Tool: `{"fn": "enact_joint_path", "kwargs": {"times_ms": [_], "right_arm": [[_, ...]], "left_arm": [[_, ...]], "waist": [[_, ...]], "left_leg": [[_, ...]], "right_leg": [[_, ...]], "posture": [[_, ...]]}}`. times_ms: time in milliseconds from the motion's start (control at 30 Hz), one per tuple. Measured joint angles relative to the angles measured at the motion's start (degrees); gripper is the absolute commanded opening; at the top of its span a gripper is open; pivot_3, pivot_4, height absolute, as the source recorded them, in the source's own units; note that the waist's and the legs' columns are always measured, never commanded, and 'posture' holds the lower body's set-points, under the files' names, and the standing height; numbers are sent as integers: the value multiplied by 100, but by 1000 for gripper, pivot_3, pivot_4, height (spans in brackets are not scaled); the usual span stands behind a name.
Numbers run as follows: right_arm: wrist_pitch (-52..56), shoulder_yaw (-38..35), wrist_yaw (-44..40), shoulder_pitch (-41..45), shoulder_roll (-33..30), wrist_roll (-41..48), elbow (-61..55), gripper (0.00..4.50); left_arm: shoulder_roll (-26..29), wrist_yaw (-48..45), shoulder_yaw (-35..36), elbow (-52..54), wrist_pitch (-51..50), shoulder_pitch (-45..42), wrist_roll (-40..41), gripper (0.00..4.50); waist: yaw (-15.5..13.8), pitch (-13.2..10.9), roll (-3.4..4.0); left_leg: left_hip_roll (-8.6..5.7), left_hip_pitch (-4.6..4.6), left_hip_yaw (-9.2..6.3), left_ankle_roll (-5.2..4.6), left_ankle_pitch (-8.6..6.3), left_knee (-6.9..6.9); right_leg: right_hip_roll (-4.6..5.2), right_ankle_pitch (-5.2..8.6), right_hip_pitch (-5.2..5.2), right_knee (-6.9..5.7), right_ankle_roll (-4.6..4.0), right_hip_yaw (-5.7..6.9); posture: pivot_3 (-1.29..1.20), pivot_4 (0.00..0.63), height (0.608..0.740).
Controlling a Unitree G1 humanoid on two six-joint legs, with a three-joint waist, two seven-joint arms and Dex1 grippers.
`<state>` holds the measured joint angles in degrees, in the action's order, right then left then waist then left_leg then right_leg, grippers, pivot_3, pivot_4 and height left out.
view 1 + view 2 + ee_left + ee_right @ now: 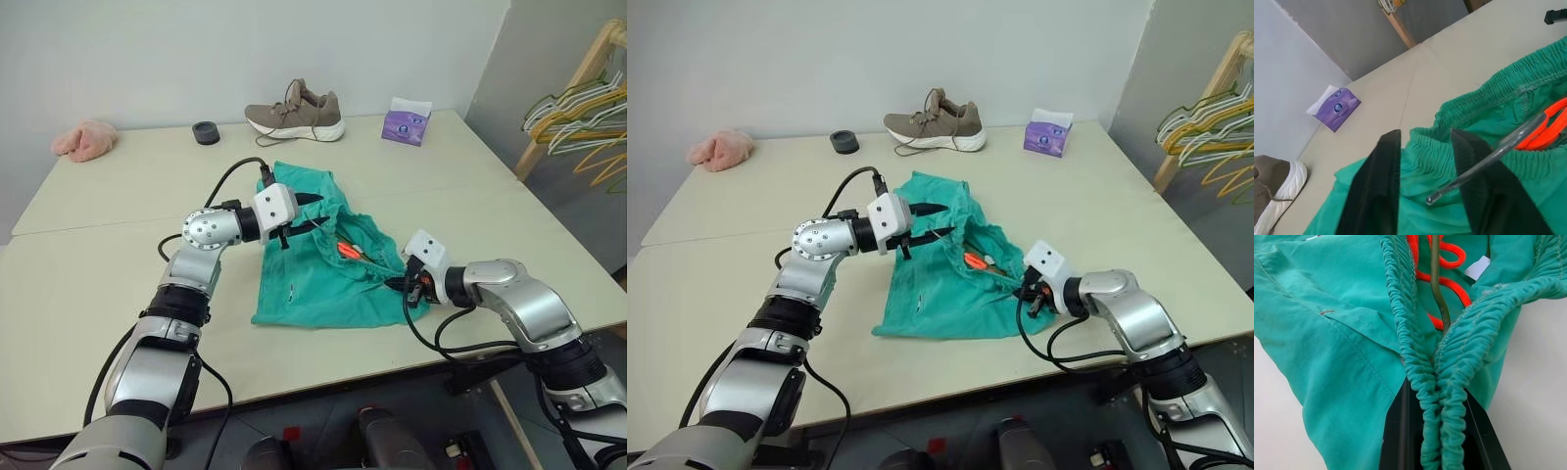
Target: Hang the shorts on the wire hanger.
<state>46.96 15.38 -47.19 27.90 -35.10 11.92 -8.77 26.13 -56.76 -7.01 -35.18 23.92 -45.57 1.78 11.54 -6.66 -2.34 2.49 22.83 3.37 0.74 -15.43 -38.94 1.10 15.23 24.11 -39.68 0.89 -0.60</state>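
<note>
Nearest me, my right tool (pixel 1442 431) pinches the shorts (pixel 313 284) by their waistband, pinning them on the worktop (pixel 88 284). Beyond, my left tool (pixel 1425 196), partly open, straddles the wire hanger (pixel 1484 159) poking from the waistband, seemingly to grasp it.

We see our left gripper's (pixel 1422 188) two black fingers (pixel 1376 191) slightly parted over the teal-green gathered-waist fabric shorts (pixel 1488 110) on the beige counter (pixel 1449 58), a thin wire hanger (pixel 1484 159) beside one.
</note>
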Motion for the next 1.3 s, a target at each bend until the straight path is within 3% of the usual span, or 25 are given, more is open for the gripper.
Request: {"fn": "enact_joint_path", "kwargs": {"times_ms": [100,333,500,733,1133,1300], "right_arm": [[-154,37,-20,0,-73,-63,-20,0],[-815,244,-181,-106,-421,-380,-255,0],[-1328,271,-257,-409,-808,-653,-515,1493],[-1066,107,-293,-670,-1024,-605,-976,3875],[425,-1829,-562,-1348,-1751,588,-1639,3875],[764,-2094,-493,-1305,-1641,1053,-1918,3875]], "left_arm": [[-5,-2,-4,-46,36,-15,-31,11],[-23,-25,-31,-21,-78,-200,-51,11],[3,-8,-1,113,-559,-370,-20,0],[12,-8,26,387,-1299,-497,45,0],[-14,320,292,1077,-2648,-1162,409,0],[-5,372,308,1233,-2800,-1380,490,0]], "waist": [[6,0,0],[38,0,1],[37,1,0],[71,2,1],[64,2,2],[103,2,2]], "left_leg": [[0,0,0,0,0,0],[1,1,-2,0,0,1],[1,0,-2,0,0,1],[2,0,-2,1,0,1],[0,2,-1,1,0,1],[2,1,-3,1,0,4]], "right_leg": [[0,0,0,0,0,0],[-2,1,0,2,1,2],[-1,1,-2,5,1,4],[-2,1,-1,5,1,4],[-2,1,-3,10,1,0],[-5,2,-2,10,3,1]], "posture": [[-258,69,740],[-255,68,740],[-262,68,740],[-262,65,740],[-269,62,740],[-279,59,740]]}}
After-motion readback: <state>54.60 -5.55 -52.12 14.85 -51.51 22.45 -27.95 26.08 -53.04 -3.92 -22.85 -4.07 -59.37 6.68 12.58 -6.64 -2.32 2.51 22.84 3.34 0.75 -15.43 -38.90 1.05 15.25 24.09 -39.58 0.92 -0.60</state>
